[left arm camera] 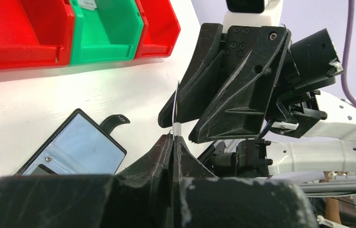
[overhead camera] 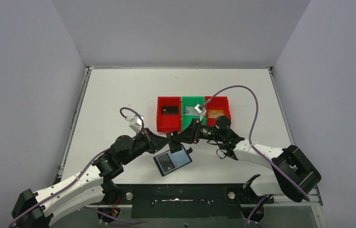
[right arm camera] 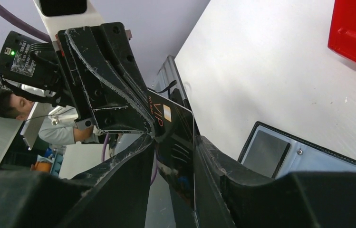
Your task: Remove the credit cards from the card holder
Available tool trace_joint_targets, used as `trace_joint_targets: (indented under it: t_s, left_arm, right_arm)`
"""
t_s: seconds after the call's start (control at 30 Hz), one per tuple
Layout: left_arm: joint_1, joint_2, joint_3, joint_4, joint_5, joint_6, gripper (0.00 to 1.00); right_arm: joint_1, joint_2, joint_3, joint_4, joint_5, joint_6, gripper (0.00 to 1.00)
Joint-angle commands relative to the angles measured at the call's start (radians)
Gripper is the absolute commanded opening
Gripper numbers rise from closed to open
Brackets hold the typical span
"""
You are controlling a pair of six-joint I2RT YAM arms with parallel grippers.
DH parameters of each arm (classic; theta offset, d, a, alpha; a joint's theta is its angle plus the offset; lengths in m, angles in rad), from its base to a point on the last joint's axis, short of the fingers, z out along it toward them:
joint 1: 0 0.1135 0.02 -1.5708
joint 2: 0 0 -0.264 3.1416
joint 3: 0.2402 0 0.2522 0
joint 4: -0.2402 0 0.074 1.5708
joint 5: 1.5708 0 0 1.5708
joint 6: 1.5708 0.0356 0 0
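The card holder [overhead camera: 172,160] lies open on the white table in front of the arms, its grey-blue inner face [left arm camera: 78,147] up and a dark card [right arm camera: 266,153] still in a pocket. Above it, my left gripper [left arm camera: 175,137] is shut on one edge of a black credit card [right arm camera: 171,123] with orange lettering, held roughly flat and seen edge-on [left arm camera: 177,111] in the left wrist view. My right gripper [right arm camera: 176,142] straddles the same card from the other side. The card rests against one finger, and a gap shows at the other finger [right arm camera: 133,156].
Three bins stand in a row behind the grippers: a red bin [overhead camera: 160,118] with a dark card, a green bin [overhead camera: 186,118] with a pale card, and a red bin [overhead camera: 226,107] with a gold card. The right arm's purple cable [overhead camera: 242,90] arcs above them.
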Motion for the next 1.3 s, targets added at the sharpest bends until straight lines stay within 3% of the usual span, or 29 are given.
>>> trace_joint_targets:
  t_s: [0.0,0.4,0.53,0.67,0.9,1.27]
  left_arm:
    - [0.018,-0.032,0.03,0.051,0.006,0.017,0.0]
    - [0.038,-0.052,0.01,0.051,0.017,0.006,0.0]
    - [0.04,-0.048,0.003,0.067,0.031,0.001,0.0]
    - [0.041,-0.035,-0.011,0.108,0.045,-0.016,0.0]
    - [0.044,0.004,-0.012,0.141,0.063,-0.025,0.0]
    - [0.066,-0.081,-0.039,0.08,0.02,-0.038,0.0]
  right_arm:
    - [-0.01,-0.007,-0.019,0.132,-0.059,0.034,0.35]
    - [-0.015,-0.009,-0.029,0.208,-0.091,0.069,0.12]
    - [-0.016,-0.003,-0.027,0.227,-0.089,0.079,0.23]
    - [-0.018,0.012,-0.02,0.247,-0.081,0.09,0.26]
    - [-0.026,0.036,-0.036,0.352,-0.073,0.139,0.23]
    - [-0.052,0.019,-0.062,0.369,-0.074,0.153,0.2]
